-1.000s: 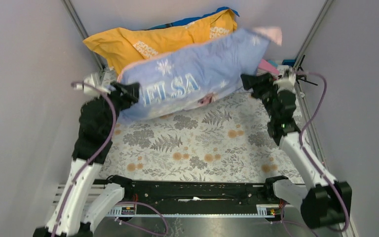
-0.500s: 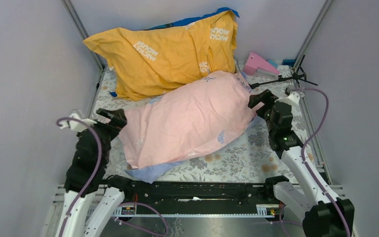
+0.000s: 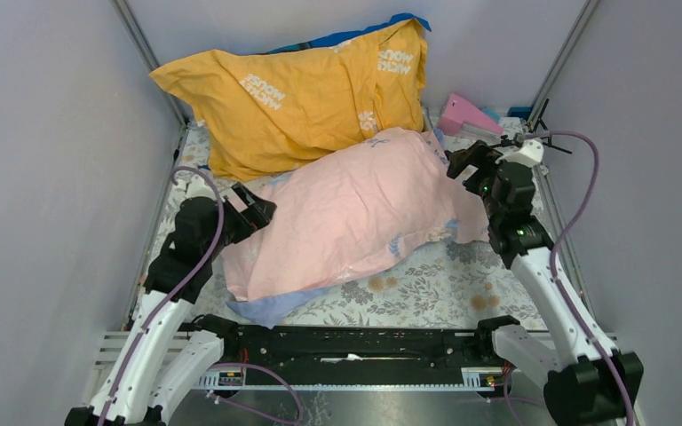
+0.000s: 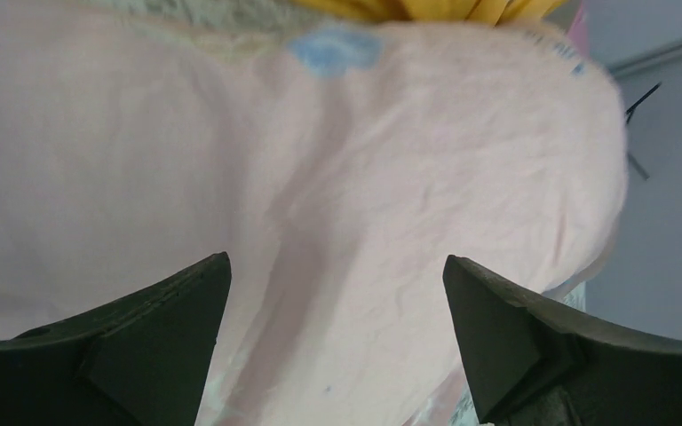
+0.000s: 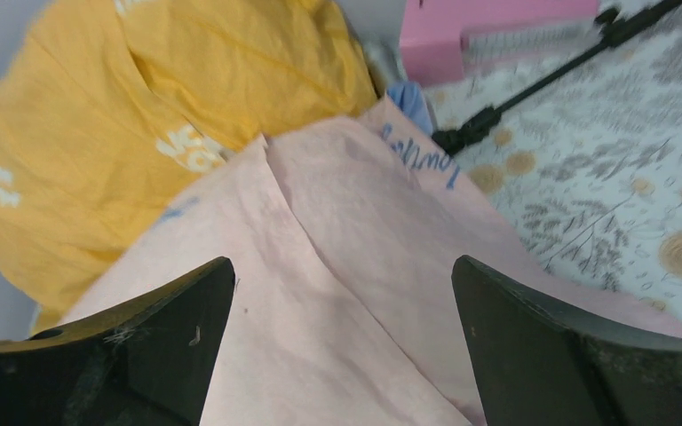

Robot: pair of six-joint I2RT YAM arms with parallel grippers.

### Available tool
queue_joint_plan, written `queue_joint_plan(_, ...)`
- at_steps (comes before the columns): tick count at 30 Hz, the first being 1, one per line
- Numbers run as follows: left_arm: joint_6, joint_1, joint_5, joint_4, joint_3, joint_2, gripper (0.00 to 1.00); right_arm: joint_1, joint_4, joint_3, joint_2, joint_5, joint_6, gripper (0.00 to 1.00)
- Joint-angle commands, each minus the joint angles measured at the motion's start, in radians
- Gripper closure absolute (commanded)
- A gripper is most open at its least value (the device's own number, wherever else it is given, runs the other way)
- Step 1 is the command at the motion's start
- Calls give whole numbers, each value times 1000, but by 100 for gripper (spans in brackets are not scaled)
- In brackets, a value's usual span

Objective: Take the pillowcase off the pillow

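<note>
I log: pillowcase (image 3: 355, 209) on table (image 3: 426, 284) centre; lettered cushion (image 3: 293, 93) at eleven o'clock, seemingly touching; wedge (image 3: 466, 114) at two o'clock.

A yellow-orange cushion (image 3: 311, 115), lying behind the pink pillowcase (image 3: 355, 213), carries white block lettering (image 3: 262, 90) printed in several places. Seen from overhead it is upside down, and it seems to read "SNOW". On the pillowcase's far corner, blue cursive lettering (image 5: 417, 158) shows faintly, too blurred to read.
</note>
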Motion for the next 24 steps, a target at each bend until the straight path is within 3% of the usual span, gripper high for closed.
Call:
queue_joint_plan(1,-2,-1,138,10,-56,32,1,-2,14,-9,161,-118,-2,1)
queue_joint_plan(4,-20,0,161,41,-103,43,1,5,53,40,317,-495,-54,0)
queue_joint_plan(6,2,-1,138,57,-119,42,1,52,6,132,455,-669,-39,0)
queue_joint_plan(10,32,-1,17,14,-86,45,1,301,-15,213,542,-685,-112,0)
queue_joint_plan(14,-6,-1,-89,-19,-64,29,1,405,97,172,520,-739,-73,0)
queue_joint_plan(16,-49,-1,-182,-56,-57,17,1,406,34,175,459,-644,-120,1)
queue_joint_plan(20,-102,-1,-354,-164,-4,-10,1,404,9,102,251,-251,-201,1)
queue_joint_plan(24,-71,-1,-351,-190,71,-53,1,402,28,39,99,59,-249,0)
